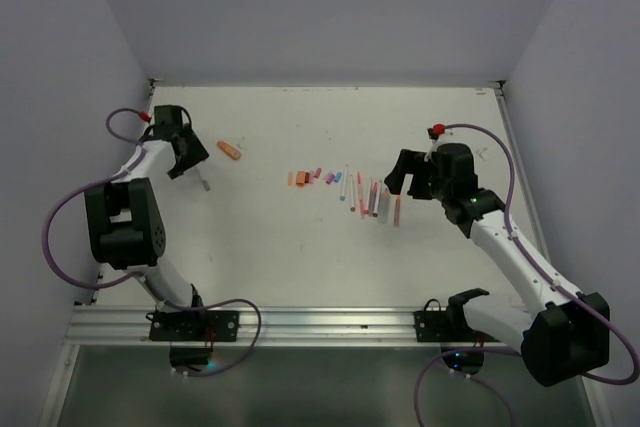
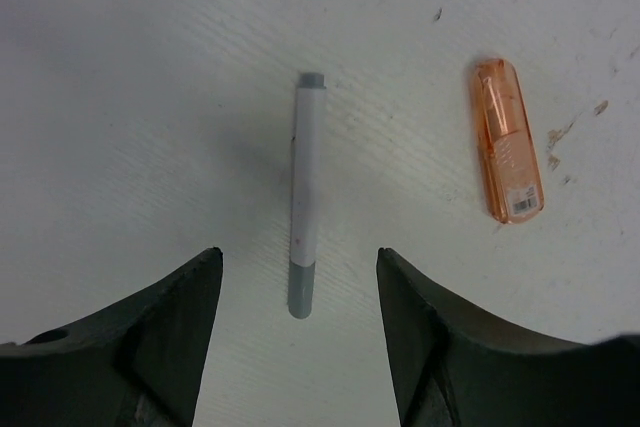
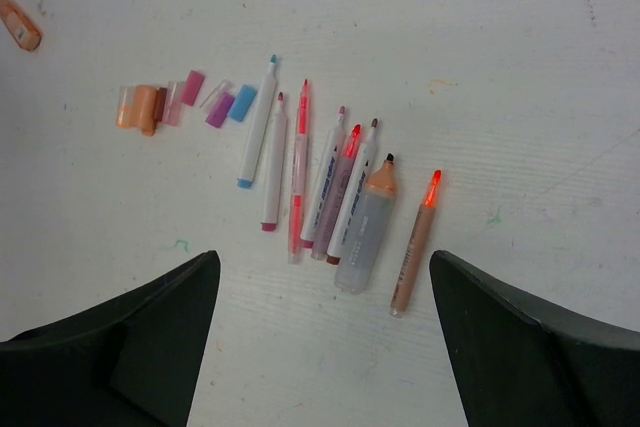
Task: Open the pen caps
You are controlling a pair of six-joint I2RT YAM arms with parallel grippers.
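A white pen point(image 2: 305, 187) with grey ends lies on the table, its near grey end below and beyond the fingertips of my open left gripper point(image 2: 298, 253), which touches nothing. A short thick orange marker point(image 2: 508, 142) lies to its right. In the top view the left gripper point(image 1: 193, 169) hangs at the far left over that pen point(image 1: 203, 184). My right gripper point(image 3: 322, 257) stands open above a row of uncapped pens point(image 3: 300, 172), which includes a thick grey one point(image 3: 365, 232). Loose pen caps lie left of them: orange point(image 3: 140, 107), pink point(image 3: 192, 87), purple point(image 3: 220, 109) and blue point(image 3: 243, 103).
The white table point(image 1: 300, 267) has grey walls on three sides and a metal rail point(image 1: 320, 325) along the near edge. The caps point(image 1: 312, 177) and pens point(image 1: 370, 197) sit mid-table, just left of the right gripper point(image 1: 400, 175). The orange marker point(image 1: 230, 150) lies apart at the left.
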